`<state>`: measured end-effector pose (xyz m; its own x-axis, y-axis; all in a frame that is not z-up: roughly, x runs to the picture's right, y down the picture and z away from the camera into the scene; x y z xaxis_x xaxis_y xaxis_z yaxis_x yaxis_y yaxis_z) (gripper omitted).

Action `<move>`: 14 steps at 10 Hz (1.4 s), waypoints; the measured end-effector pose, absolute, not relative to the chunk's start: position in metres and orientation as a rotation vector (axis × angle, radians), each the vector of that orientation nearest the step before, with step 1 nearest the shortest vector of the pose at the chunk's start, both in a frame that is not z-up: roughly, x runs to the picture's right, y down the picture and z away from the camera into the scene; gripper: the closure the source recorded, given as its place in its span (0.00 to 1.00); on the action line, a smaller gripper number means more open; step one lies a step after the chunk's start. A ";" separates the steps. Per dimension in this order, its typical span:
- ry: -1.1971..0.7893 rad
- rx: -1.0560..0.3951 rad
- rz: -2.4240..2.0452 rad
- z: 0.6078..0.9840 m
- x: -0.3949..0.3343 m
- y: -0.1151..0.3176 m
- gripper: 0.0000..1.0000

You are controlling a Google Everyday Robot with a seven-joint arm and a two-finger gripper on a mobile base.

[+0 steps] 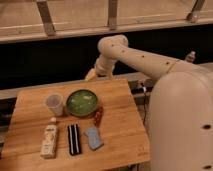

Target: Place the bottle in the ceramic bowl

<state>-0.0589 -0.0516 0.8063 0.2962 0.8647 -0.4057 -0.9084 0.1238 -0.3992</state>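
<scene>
The gripper (92, 75) hangs over the far edge of the wooden table (122, 125), behind the ceramic bowl (82, 92) and well apart from the bottle (49, 141). It is spread open. The bottle lies flat near the front left corner, its cap pointing away toward the translucent cup (54, 104).

The step in hand looks like the reach, with nothing grasped yet. To do it well, the arm (135, 55) should travel high across the table and come down vertically over the middle of the bottle's body, taking it across its width, not by the cap. The black bar (74, 138) lies parallel just beside it on the right, so the descent needs to be centred or it will nudge the bar.

The upright cup stands near the cap and just beside the bowl, and it would tip easily, so lift clear before swinging over. The bowl appears empty. A reddish-brown item (98, 116) and a blue pad (93, 137), perhaps a sponge, lie to the right, off the likely path
</scene>
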 end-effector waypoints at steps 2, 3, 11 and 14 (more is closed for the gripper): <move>0.055 -0.663 1.242 0.799 -0.123 -0.050 0.20; 0.045 -0.662 1.219 0.791 -0.146 -0.048 0.20; 0.050 -0.664 1.202 0.783 -0.147 -0.025 0.20; 0.055 -0.691 1.229 0.758 -0.144 0.037 0.20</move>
